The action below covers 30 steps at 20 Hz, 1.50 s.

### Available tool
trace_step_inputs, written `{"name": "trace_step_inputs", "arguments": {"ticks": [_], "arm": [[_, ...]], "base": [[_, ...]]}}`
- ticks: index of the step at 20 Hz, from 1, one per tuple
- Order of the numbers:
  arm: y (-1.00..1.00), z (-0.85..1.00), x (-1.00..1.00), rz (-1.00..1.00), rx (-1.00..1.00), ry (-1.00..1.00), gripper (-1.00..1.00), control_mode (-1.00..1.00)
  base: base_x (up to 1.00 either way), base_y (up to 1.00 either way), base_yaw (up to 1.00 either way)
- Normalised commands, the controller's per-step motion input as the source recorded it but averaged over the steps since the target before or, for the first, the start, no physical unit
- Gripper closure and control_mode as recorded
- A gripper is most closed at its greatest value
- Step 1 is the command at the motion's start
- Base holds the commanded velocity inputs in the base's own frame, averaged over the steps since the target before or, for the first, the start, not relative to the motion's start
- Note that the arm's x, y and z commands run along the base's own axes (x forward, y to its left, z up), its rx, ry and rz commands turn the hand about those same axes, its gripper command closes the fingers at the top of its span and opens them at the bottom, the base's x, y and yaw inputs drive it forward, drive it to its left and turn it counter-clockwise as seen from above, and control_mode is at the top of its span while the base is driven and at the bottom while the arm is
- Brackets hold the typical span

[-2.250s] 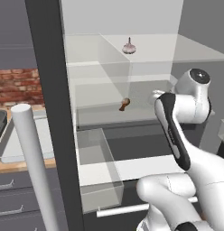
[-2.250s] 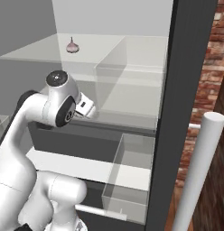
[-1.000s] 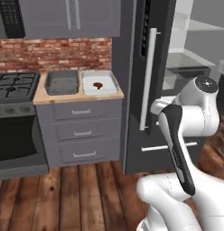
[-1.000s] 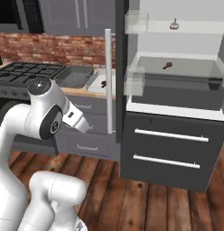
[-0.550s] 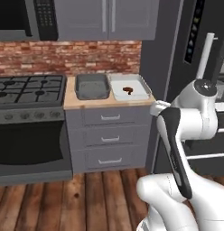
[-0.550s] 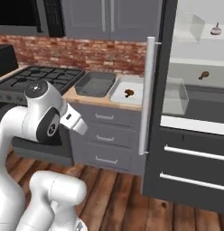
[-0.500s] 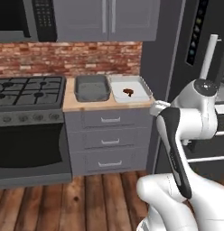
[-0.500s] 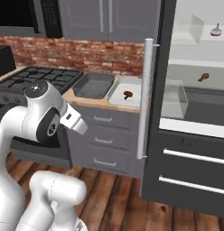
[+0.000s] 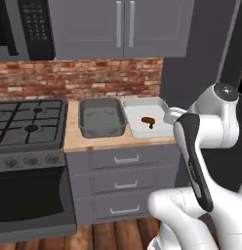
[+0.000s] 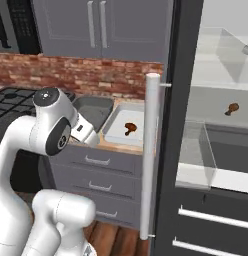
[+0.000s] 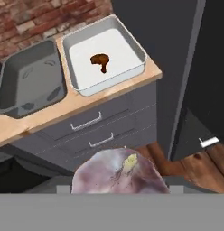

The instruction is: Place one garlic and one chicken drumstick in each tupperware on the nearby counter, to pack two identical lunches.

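One garlic (image 11: 120,173) sits clamped in the jaws, stem tip pointing up-frame.

A rendered home kitchen is shown. A gas stovetop (image 9: 28,122) is set at the left, beside a wood-look counter (image 9: 113,140) over grey drawers (image 9: 124,179). A brick backsplash (image 9: 79,78) is seen behind, with grey wall cabinets (image 9: 120,27) and a microwave (image 9: 23,27) above. An open fridge (image 10: 216,125) stands at the right.
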Motion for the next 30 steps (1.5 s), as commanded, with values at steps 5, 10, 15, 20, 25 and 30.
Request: {"name": "trace_step_inputs", "arguments": {"ticks": [5,10,15,20,25,30], "arm": [[0.0,0.0,0.0,0.0,0.0,0.0,1.0,1.0],[0.0,0.0,0.0,0.0,0.0,0.0,1.0,1.0],[-0.27,-0.32,0.29,-0.06,0.02,0.12,1.0,-1.0],[-0.58,-0.85,0.82,-0.11,0.02,0.39,1.0,-1.0],[-0.25,-0.86,0.87,0.0,0.0,0.34,1.0,-1.0],[-0.19,-0.73,1.0,-0.03,0.0,0.15,1.0,-1.0]], "base": [[1.0,0.12,-0.3],[1.0,0.0,-0.26],[0.6,-0.05,-0.1],[0.0,0.0,0.0],[0.0,0.0,0.0],[0.0,0.0,0.0]]}}
